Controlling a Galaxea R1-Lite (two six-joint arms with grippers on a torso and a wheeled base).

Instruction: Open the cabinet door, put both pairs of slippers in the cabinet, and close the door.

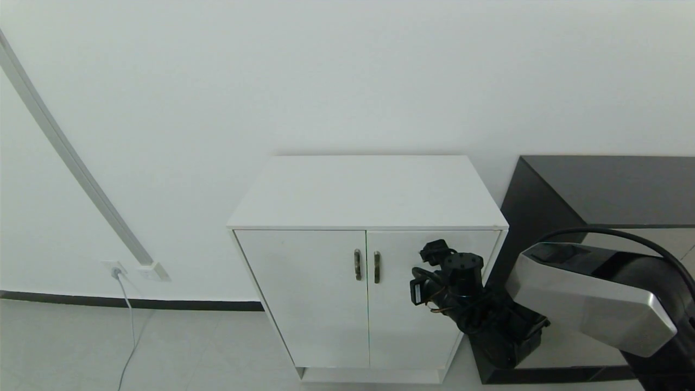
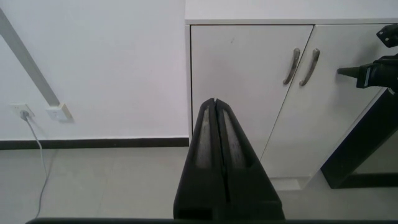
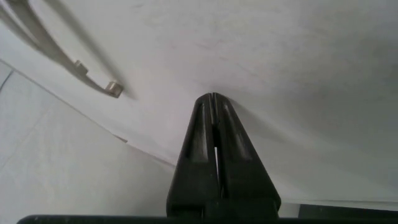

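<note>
1. Okay, the cabinet [image 1: 369, 190] stood white and square against the far wall [image 1: 347, 70], both of its doors closed flat.
2. Its left door [image 1: 309, 293] and right door [image 1: 412, 309] met at the centre seam, with the two slim handles [image 1: 357, 264] upright on either side of that seam, close together.
3. My right gripper [image 3: 213, 98] was up in front of the right door, to the right of the handles, at about handle height; its fingers were pressed together with nothing between them.
4. From its wrist camera the tips looked right up at the door face, but I couldn't tell whether they truly touched it.
5. My left gripper [image 2: 215, 102] had its fingers pressed together on nothing too, hanging nearer to me and left of the cabinet, well apart from the left door.
6. A dark unit [image 1: 597, 190] stood just right of the cabinet, against the same wall.
7. Off to the left, a wall socket [image 1: 114, 267] sat low on the wall with a cable [image 1: 130, 320] trailing down to the floor [image 1: 190, 347], and a slanted strip [image 1: 65, 152] ran down the wall to a small box beside it.
</note>
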